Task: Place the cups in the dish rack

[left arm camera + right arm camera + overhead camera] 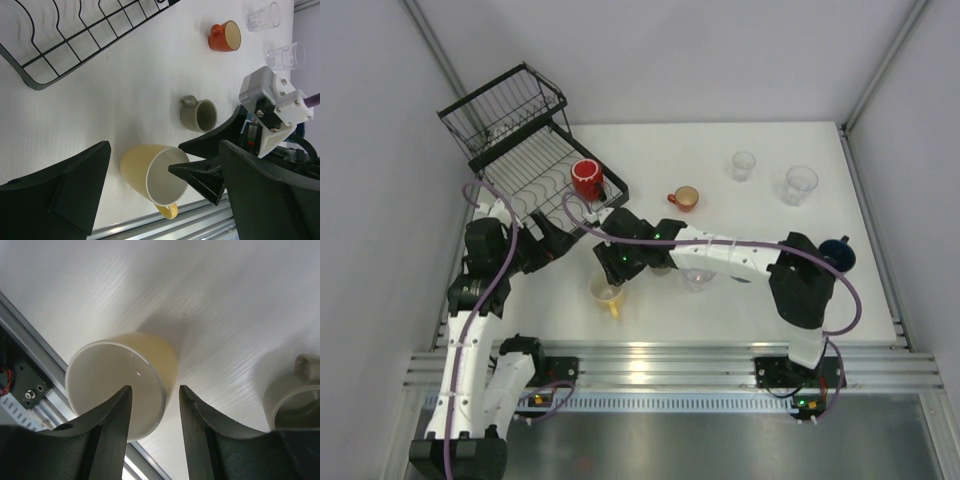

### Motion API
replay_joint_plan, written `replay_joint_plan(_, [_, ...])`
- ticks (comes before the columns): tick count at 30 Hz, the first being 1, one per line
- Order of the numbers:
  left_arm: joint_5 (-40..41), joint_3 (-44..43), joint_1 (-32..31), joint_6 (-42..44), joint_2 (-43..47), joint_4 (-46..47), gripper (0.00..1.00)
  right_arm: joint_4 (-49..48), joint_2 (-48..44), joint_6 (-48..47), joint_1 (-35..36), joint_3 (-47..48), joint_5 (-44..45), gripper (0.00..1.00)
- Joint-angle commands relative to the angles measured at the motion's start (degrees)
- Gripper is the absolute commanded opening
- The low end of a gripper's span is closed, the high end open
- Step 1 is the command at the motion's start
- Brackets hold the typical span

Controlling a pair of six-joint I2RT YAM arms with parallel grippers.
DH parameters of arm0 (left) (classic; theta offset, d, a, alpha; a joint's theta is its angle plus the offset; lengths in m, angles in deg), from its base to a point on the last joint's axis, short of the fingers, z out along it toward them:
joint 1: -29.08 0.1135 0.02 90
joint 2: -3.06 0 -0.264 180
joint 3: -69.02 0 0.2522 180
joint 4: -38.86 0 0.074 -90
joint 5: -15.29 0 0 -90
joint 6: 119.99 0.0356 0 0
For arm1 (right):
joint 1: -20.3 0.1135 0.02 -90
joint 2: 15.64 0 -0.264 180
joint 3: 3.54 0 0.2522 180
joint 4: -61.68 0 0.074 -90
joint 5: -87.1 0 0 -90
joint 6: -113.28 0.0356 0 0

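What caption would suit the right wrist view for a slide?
Right gripper, jaws apart, straddles the rim of a yellow cup standing upright; an olive-grey mug sits nearby.

Your left arm (460, 365) and right arm (735, 255) pair white link shells with black joint housings. A purple cable (860, 300) loops along each. The fingers (107, 435) are matte black tapered wedges, and a white bracket (272, 102) near the right wrist carries small silver screws (283, 80).

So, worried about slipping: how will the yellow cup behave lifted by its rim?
Likely rigid and glossy, so the yellow cup may slip in the right hand, whose fingers straddle its wall. Gripped off-centre, it would probably swing. Standing upright, it could tip if nudged.
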Motion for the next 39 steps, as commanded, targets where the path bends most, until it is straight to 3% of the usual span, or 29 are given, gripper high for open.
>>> replay_joint_plan(1, [-0.9, 0.9, -0.2, 0.0, 0.3, 2.4, 0.95, 1.6, 1.5, 0.2, 1.2, 3.2, 1.6, 0.44])
replay_joint_plan(6, [0.5, 0.8, -0.2, 0.1, 1.5, 2.3, 0.94, 2.6, 3.3, 1.3, 1.4, 3.5, 2.0, 0.41])
replay_joint_plan(9, [0.2, 1.0, -0.2, 0.2, 1.0, 2.4, 0.94, 2.2, 3.1, 1.7, 1.5, 3.2, 2.1, 0.33])
replay_joint_plan(15, [-0.7, 0.0, -0.2, 0.4, -0.4, 2.4, 0.93, 1.2, 2.9, 2.2, 1.4, 4.7, 2.6, 0.02])
replay_joint_plan(16, [-0.9, -0.7, -0.1, 0.1, -0.6, 2.4, 0.93, 1.1, 2.8, 2.6, 1.4, 4.7, 2.6, 0.00])
replay_joint_plan(24, [-6.3, -4.6, -0.2, 0.4, -2.1, 3.4, 0.92, -2.3, -1.8, 5.2, -1.8, 4.6, 2.4, 0.00])
replay_joint_plan(29, [-12.3, -6.7, -0.1, -0.2, -2.9, 7.5, 0.91, -6.5, -8.5, 8.4, -8.2, 2.0, -2.4, 0.00])
replay_joint_plan(34, [-21.8, -10.1, -0.2, -4.5, -5.7, 11.5, 0.90, -7.8, -13.6, 9.1, -14.2, 0.4, -1.7, 0.00])
replay_joint_plan(39, [-23.5, -13.1, -0.2, -8.2, -5.2, 16.2, 0.91, -15.9, -19.5, 11.3, -20.4, -2.5, -7.5, 0.00])
